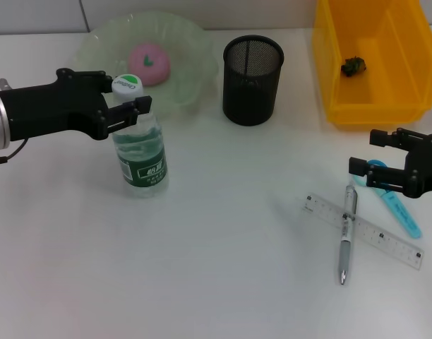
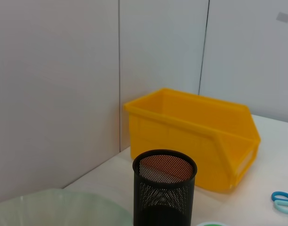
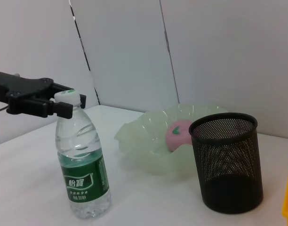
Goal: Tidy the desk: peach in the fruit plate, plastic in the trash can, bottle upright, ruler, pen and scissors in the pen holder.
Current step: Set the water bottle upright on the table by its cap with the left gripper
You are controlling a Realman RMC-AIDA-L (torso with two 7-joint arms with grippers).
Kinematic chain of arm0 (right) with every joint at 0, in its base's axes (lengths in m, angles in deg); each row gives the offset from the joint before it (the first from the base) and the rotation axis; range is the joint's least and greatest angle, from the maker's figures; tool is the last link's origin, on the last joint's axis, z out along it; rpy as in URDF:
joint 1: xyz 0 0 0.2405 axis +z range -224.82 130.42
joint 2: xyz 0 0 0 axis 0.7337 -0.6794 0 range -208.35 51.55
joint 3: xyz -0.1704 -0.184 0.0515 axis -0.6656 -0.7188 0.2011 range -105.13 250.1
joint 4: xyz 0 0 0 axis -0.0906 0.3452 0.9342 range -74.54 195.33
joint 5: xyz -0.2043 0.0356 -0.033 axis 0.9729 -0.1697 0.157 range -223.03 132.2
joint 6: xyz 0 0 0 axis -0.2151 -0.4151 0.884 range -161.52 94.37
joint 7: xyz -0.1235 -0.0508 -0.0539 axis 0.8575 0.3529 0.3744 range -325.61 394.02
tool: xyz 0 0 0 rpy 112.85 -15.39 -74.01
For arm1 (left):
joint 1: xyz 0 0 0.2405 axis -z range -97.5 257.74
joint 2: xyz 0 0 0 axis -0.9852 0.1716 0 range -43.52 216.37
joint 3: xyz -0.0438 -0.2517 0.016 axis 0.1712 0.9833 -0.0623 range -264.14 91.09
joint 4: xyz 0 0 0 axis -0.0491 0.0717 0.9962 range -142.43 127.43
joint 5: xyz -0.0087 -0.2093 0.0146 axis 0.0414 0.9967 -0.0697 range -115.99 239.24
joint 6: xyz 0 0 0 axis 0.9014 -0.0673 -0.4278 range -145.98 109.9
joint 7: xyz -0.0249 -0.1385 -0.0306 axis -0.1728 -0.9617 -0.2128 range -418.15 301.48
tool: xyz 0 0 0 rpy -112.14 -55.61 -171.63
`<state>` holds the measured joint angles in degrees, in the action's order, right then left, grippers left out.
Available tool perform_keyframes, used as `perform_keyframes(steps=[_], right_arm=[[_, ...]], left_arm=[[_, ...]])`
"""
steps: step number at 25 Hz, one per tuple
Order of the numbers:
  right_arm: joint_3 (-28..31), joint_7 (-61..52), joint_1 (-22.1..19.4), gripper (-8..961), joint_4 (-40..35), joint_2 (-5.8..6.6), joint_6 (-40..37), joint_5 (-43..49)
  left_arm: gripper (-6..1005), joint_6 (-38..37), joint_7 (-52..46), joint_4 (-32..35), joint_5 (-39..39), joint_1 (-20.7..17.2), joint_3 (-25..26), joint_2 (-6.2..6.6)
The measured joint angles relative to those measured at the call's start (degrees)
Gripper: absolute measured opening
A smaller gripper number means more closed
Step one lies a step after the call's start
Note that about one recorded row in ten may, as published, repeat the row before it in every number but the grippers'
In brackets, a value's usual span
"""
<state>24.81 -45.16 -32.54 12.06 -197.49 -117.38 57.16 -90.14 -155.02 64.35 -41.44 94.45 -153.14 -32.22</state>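
Head view: peach already in the green fruit plate; dark scrap of plastic inside the yellow trash bin. Water bottle upright on the white desk, left gripper at its cap, fingers closed on either side, clamping it. Mesh pen holder empty as far as seen. Still on the desk: clear ruler, pen lying across it, blue scissors partly under the right gripper, fingers spread, holding nothing.

Left wrist view: pen holder, trash bin, scissor handles at the edge.

Right wrist view: bottle standing, left gripper either side of the cap, peach in plate.

Judged so: three steps done, stationery left.
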Motion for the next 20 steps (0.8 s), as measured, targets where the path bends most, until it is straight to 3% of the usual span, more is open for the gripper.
perform_keyframes(steps=[13, 20], right_arm=[[0.0, 0.0, 0.2, 764, 0.3, 0.00, 0.0, 0.0], [0.2, 0.0, 0.2, 763, 0.3, 0.00, -0.1, 0.0]], left_arm=[[448, 2.2, 4.5, -2.5, 3.7, 0.3, -0.2, -0.12], [605, 1.8, 5.6, -2.3, 5.7, 0.1, 0.6, -0.01]])
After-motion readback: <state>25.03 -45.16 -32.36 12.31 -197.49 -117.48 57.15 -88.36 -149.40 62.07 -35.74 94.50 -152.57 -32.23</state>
